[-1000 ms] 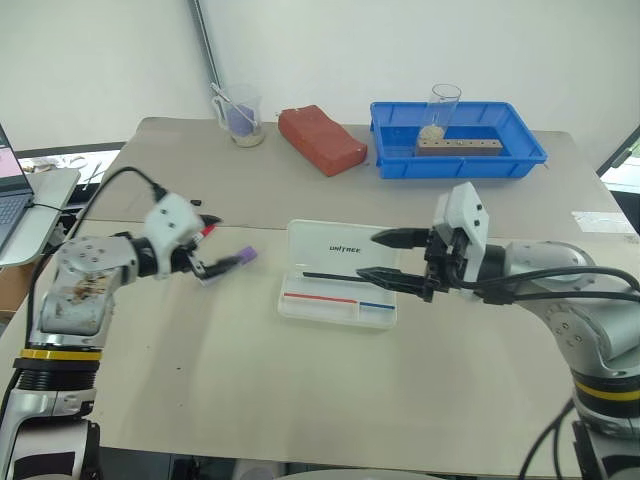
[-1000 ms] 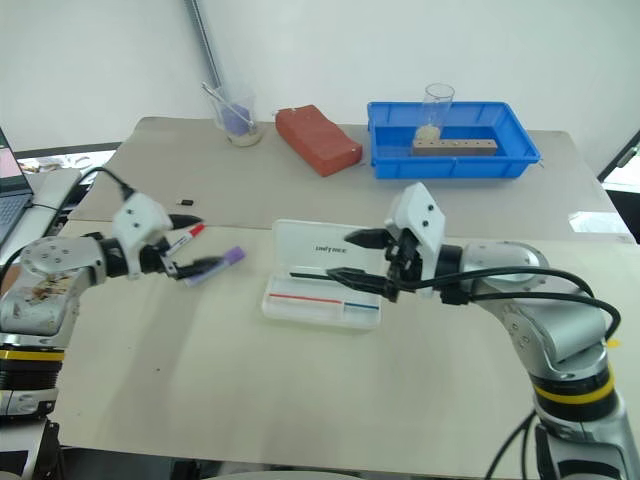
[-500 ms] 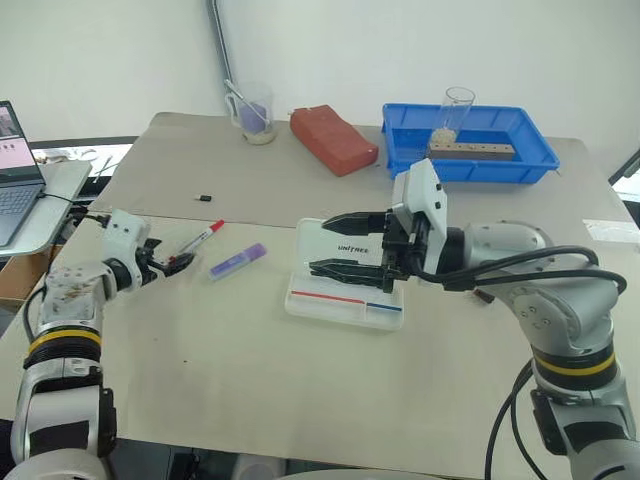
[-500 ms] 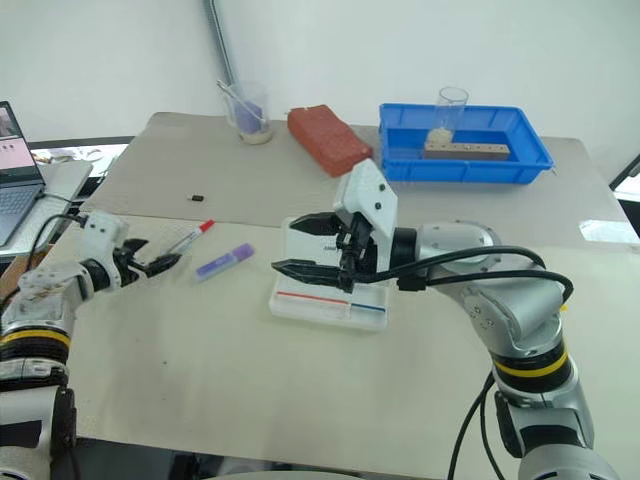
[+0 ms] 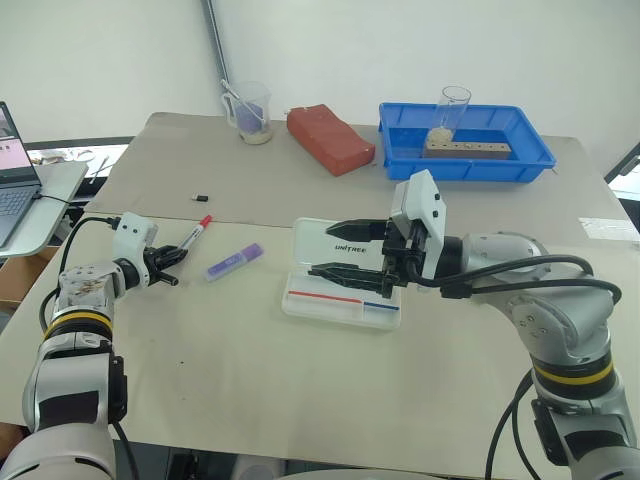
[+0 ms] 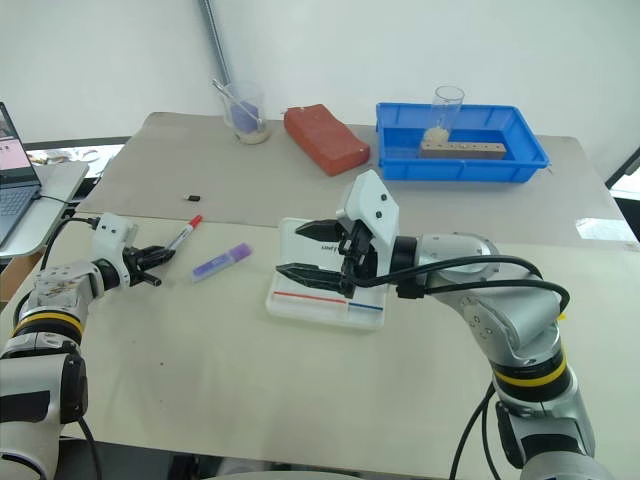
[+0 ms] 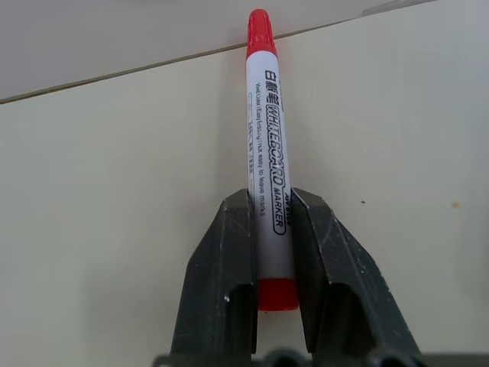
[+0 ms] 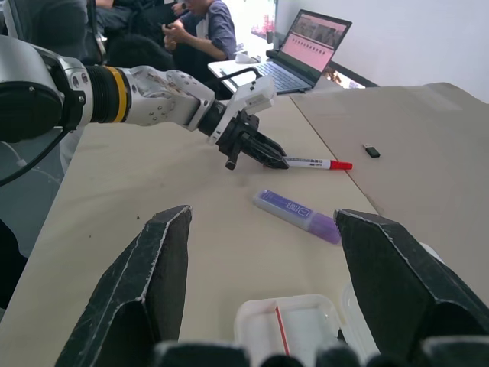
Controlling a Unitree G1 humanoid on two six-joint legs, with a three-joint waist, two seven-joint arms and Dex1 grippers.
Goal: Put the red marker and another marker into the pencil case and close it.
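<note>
The left hand (image 7: 263,252) is clamped on the tail of the red marker (image 7: 267,160), which lies flat on the table (image 5: 300,380), its long axis running straight out from the fingers, cap away. The purple marker (image 5: 232,263) lies just beyond, toward the open case (image 5: 340,300). The right hand (image 5: 335,250), spread wide and empty, hovers over the case.
</note>
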